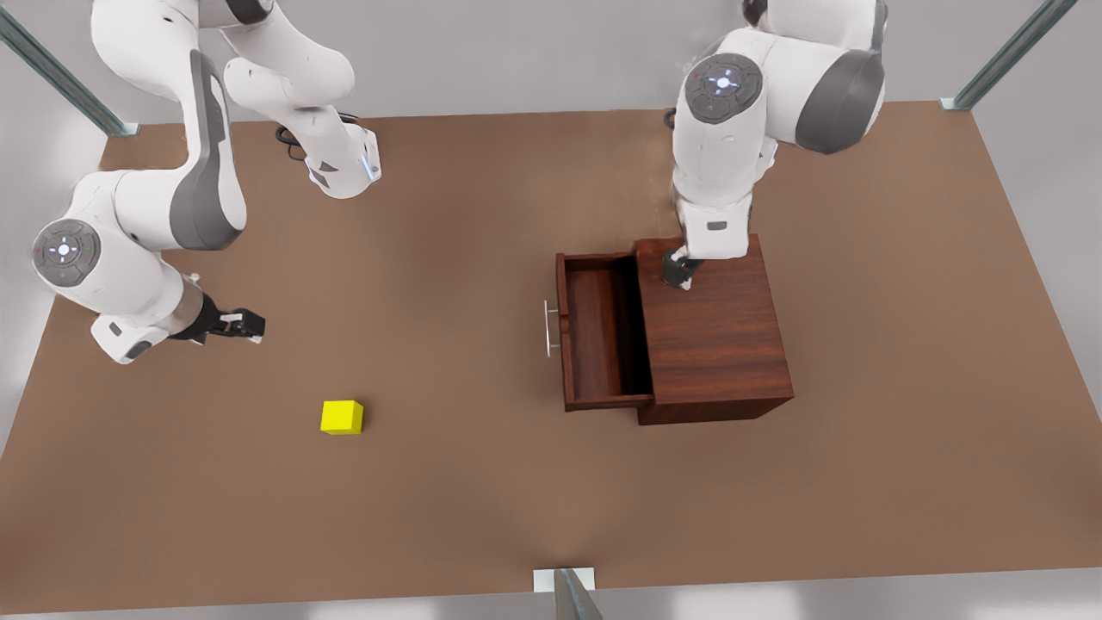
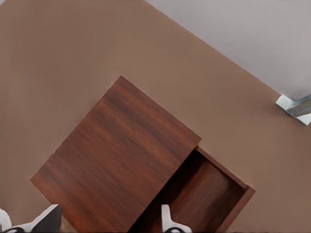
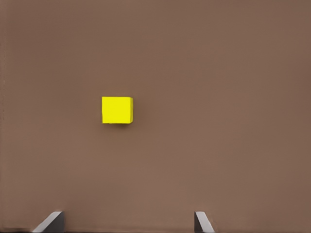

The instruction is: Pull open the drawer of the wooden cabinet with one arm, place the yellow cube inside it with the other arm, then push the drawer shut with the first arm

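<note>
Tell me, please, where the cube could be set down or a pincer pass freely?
The open drawer is bare inside. The table is free between the yellow cube and the drawer. The left pincer crowds the wooden cabinet top's far edge; the right pincer hovers beyond the cube.

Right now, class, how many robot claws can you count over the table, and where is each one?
2. The left claw hangs above the wooden cabinet; the right claw hangs open above the table, apart from the yellow cube.
</note>
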Tool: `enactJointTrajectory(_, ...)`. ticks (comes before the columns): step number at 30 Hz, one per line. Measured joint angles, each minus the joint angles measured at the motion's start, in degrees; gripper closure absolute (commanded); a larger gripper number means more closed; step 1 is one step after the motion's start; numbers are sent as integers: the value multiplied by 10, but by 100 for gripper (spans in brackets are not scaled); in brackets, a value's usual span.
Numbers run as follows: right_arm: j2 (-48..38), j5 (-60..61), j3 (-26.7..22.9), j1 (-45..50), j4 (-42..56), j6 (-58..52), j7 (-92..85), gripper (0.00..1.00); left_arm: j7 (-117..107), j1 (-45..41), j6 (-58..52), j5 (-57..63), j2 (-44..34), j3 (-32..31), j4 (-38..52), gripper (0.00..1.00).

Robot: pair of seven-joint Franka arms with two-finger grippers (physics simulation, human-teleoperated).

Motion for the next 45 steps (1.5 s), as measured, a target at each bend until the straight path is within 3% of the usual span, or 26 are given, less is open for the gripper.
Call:
enactJointTrajectory(1, 14, 0, 1, 23, 0, 0, 0, 0, 40, 95, 33, -37, -90, 10, -167, 0)
enactJointTrajectory(2, 26, -1, 1, 46, 0, 1, 0, 0, 77, 172, 65, -66, -137, 18, -262, 0)
enactJointTrajectory(4, 55, 0, 2, 73, 6, 6, 2, 0, 146, 317, 114, -103, -128, 25, -269, 0)
enactJointTrajectory(6, 96, 0, 2, 76, 16, 24, 8, 0, 204, 394, 141, -125, -110, 30, -254, 0)
enactJointTrajectory(8, 133, 3, 2, 73, 19, 50, 13, 0, 255, 346, 157, -137, -107, 30, -243, 0)
enactJointTrajectory(12, 179, 25, -3, 53, 0, 104, 24, 0, 345, 150, 136, -137, -29, 23, -115, 0)
enactJointTrajectory(20, 193, 59, -4, 36, -65, 217, 63, 0, 484, 209, 84, -141, -10, 29, -112, 0)
enactJointTrajectory(31, 279, 71, 2, 8, 16, 264, 100, 0, 571, 186, 86, -148, -5, 26, -114, 0)
enactJointTrajectory(45, 308, 53, 6, 15, 5, 302, 119, 0, 615, 183, 88, -148, -5, 26, -115, 0)
